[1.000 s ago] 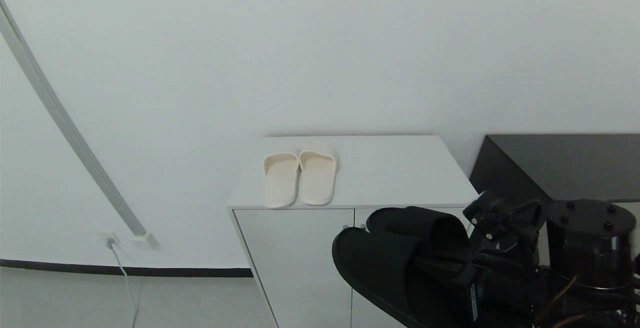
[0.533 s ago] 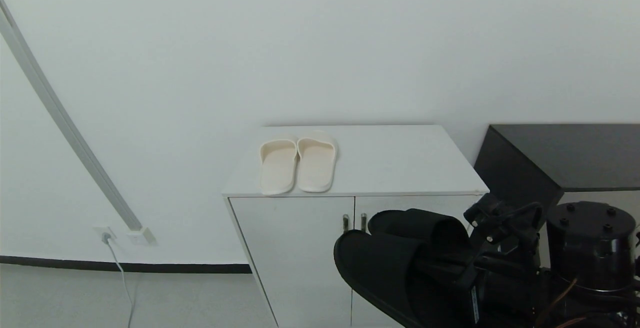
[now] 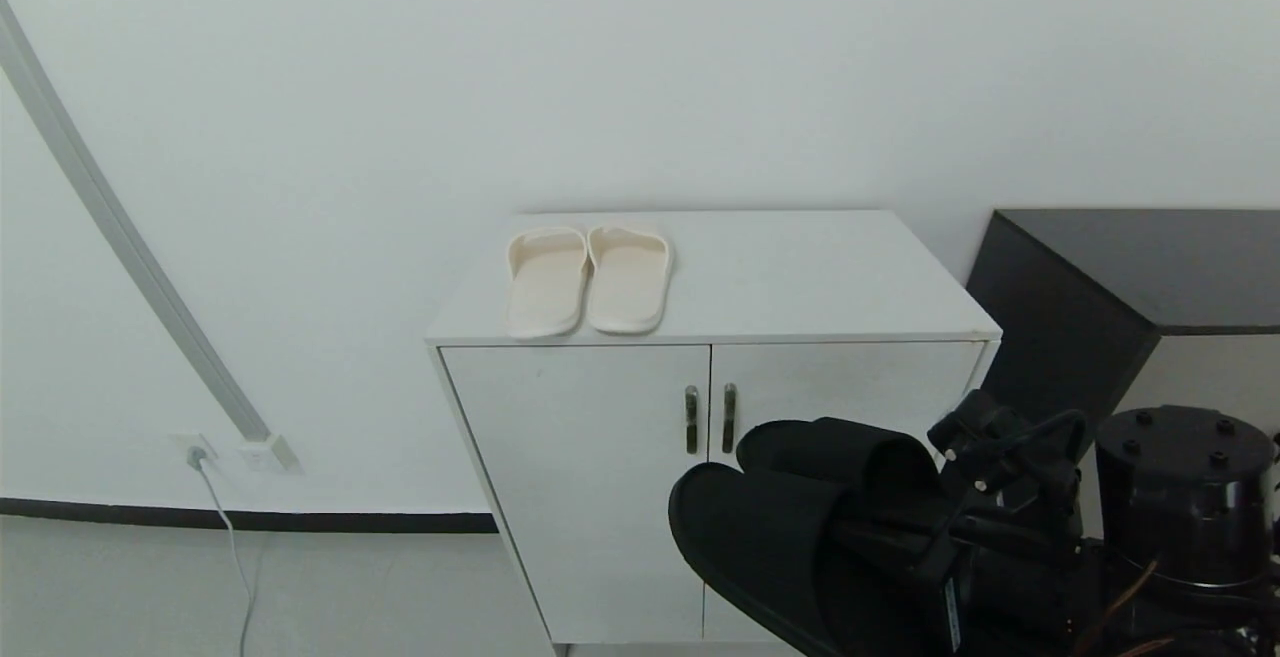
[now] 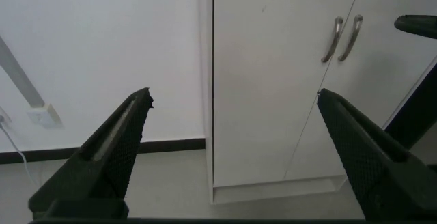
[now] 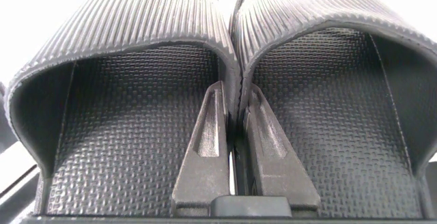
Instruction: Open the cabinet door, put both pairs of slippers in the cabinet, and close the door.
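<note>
Black slippers (image 3: 800,527) sit side by side in the right hand (image 5: 233,115), which is clamped on the two strap edges where the pair meets, low and close in front of the cabinet (image 3: 580,477). Cream slippers (image 3: 587,279) lie together on the cabinet top, toward its left front edge. Both doors are shut, and their two handles (image 3: 710,419) stand upright just beside each other at the middle seam. The left hand (image 4: 232,149) is empty, its fingers spread wide apart, facing the cabinet front from a distance. The main risk, as I judge it, is the pinch: it holds only the inner strap edges, so a jolt could let one slipper twist or drop. The black pair also seems to sit in the path of the right door (image 3: 850,387), which could strike it if opened. The handles are thin and close together, so the left hand could catch both or slide off. Much is hidden: the black pair covers the cabinet's lower right corner, the right fingertips vanish between the straps, and the cabinet's inside cannot be seen.
</note>
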### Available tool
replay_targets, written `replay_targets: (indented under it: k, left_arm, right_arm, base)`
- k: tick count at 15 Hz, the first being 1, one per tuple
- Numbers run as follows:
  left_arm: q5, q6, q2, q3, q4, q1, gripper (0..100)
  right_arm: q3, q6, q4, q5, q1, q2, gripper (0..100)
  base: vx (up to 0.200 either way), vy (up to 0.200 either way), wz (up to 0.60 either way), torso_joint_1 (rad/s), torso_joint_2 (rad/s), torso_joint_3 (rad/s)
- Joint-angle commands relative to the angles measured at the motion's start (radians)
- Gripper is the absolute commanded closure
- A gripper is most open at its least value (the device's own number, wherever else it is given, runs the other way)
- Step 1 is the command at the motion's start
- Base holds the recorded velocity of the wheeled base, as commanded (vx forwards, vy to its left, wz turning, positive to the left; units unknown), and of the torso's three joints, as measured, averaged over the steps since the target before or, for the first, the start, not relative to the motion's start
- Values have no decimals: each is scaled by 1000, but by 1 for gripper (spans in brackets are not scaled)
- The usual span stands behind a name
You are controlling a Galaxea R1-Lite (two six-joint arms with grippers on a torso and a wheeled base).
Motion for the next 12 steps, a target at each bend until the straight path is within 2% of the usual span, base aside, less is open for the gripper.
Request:
replay_targets:
  k: [1,12]
  left_arm:
    - [1,0,0,0,0,0,0]
    - [3,-2,0,0,0,0,0]
  right_arm:
    - [4,-5,0,1,0,2,100]
    - [27,-5,-40,1,3,-1,100]
  base:
    - [0,0,0,-227,535,310]
    - [0,0,0,-183,506,324]
